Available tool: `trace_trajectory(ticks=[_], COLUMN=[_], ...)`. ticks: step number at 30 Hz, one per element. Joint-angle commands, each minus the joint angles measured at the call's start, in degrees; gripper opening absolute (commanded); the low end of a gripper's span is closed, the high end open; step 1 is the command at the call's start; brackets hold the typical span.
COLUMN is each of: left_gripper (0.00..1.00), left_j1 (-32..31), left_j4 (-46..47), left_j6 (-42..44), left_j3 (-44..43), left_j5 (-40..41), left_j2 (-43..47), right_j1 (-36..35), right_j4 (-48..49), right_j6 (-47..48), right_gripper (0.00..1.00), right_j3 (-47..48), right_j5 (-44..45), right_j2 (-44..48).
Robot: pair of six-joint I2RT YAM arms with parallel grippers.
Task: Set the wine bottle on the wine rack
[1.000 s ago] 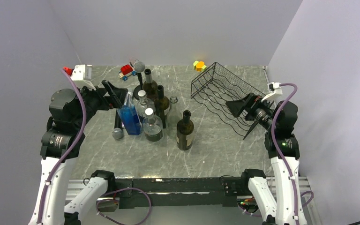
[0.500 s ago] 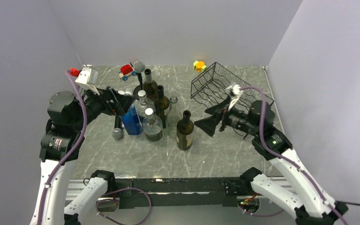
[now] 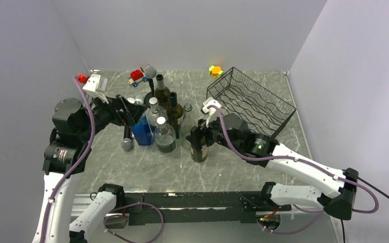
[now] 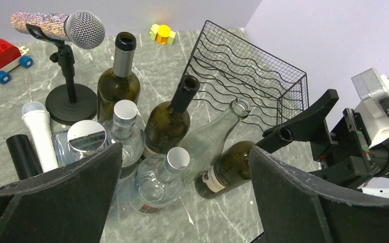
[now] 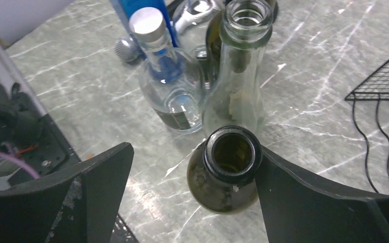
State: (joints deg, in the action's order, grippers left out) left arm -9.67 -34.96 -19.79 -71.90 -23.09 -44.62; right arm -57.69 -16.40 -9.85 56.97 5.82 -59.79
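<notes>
The wine bottle (image 3: 199, 146) is dark green, open-mouthed and upright near the table's middle; it also shows in the right wrist view (image 5: 231, 158) and the left wrist view (image 4: 229, 172). My right gripper (image 3: 200, 130) is open with its jaws on either side of the bottle's neck (image 5: 195, 167); the right finger (image 5: 304, 197) touches the neck and the left one stands apart. The black wire wine rack (image 3: 253, 101) lies at the back right, tilted, and shows in both wrist views (image 4: 243, 76) (image 5: 385, 101). My left gripper (image 3: 127, 107) is open and empty above the bottle cluster (image 4: 185, 202).
Left of the wine bottle stand two more dark bottles (image 3: 161, 91), several clear bottles (image 3: 164, 137) and a blue bottle (image 3: 142, 129). A hand microphone lies beside the blue bottle; a microphone on a stand (image 3: 149, 73), a toy car (image 3: 138, 76) and a yellow toy (image 3: 215, 71) lie further back.
My right arm has swung left from beside the rack and brought its open jaws around the wine bottle's neck. The left arm has barely moved.
</notes>
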Motion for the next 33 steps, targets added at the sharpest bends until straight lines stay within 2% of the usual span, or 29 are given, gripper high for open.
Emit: trace_trajectory(ticks=[1,11,14,17,20,22,25,29,31,33], left_gripper=[0.99,0.99,0.99,0.99,0.99,0.99,0.99,0.99,0.99,0.99], left_j1=[0.24,0.18,0.18,0.18,0.18,0.18,0.05,-0.17,-0.32,-0.47], left_j4=[0.35,-0.09,-0.28,-0.26,0.34,1.59,3.35,5.89,8.06,11.05], left_j6=[1.48,1.39,1.28,1.85,2.97,3.07,3.00,1.71,0.41,-1.74], left_j3=[-1.62,-1.86,-2.02,-2.14,-1.71,-0.91,0.50,3.04,5.04,7.49], left_j5=[0.02,-1.79,-3.66,-8.07,-16.52,-22.36,-27.88,-31.30,-33.63,-35.77], left_j2=[-0.02,0.08,-0.03,-0.02,0.18,0.63,1.49,2.71,3.01,3.33], right_j1=[-3.03,-3.60,-3.63,-3.65,-3.66,-3.65,-3.65,-3.65,-3.66,-3.61], right_j4=[5.36,8.58,8.79,7.90,7.28,6.95,6.03,4.14,2.89,1.14], right_j6=[1.90,0.80,0.66,0.00,-0.54,-0.97,-2.33,-3.89,-3.97,-3.95], right_gripper=[0.89,0.67,0.65,0.72,0.75,0.71,0.49,0.16,0.03,0.00], right_j3=[1.54,-1.89,-2.04,-1.72,-1.34,-1.21,-0.71,0.12,1.63,3.93], right_j5=[12.72,16.22,15.41,15.51,15.57,16.04,17.32,19.11,19.38,18.44], right_j2=[-2.59,-3.41,-4.05,-4.82,-5.45,-5.82,-6.42,-6.25,-5.78,-5.17])
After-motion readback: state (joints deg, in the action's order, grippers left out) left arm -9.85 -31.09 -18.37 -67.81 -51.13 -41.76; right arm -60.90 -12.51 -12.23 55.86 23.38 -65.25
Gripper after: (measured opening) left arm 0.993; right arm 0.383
